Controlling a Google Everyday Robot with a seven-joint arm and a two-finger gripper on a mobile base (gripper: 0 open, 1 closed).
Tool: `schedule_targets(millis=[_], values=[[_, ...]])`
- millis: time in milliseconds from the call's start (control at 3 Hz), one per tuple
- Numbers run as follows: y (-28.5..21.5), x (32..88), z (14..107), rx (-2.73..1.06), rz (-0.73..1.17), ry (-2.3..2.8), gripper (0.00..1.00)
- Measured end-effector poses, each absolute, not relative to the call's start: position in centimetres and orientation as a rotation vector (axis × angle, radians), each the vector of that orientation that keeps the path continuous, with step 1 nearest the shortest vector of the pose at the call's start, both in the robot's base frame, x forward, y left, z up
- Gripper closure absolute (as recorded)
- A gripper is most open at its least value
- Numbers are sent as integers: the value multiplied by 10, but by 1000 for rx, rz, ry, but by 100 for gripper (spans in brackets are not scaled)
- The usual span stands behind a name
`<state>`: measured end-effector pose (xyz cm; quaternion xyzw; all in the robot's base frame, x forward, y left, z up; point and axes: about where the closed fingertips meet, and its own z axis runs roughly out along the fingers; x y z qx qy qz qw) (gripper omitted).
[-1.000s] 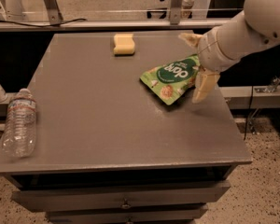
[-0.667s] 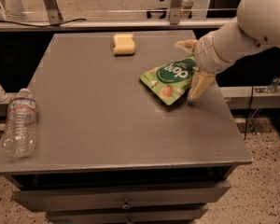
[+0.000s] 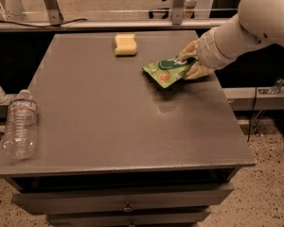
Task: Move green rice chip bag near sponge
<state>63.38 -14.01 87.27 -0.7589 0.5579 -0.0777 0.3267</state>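
The green rice chip bag (image 3: pixel 167 71) is lifted off the grey table (image 3: pixel 109 122), tilted, with its shadow on the tabletop below it. My gripper (image 3: pixel 191 63) is closing on the bag's right edge, one pale finger above it and one below. The white arm reaches in from the upper right. The pale-yellow sponge (image 3: pixel 125 44) lies flat near the table's far edge, to the left of the bag and a short gap away from it.
A clear plastic water bottle (image 3: pixel 20 125) lies on its side at the table's left edge. Drawers sit under the tabletop at the front. A metal rail and frame legs run behind the table.
The bag lay flat on the table with the gripper at its right edge; now the gripper is closing on it and has drawn it toward the far side.
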Motion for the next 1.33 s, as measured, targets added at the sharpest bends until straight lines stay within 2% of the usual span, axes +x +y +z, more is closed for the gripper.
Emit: schedule_targets(millis=[333,667,1333], values=[[-137,640,884,-1988,-232,1445,83],[-132,650,898,-2017,-273,1399,100],[-122,663,911,-2081,-319,1298,100]])
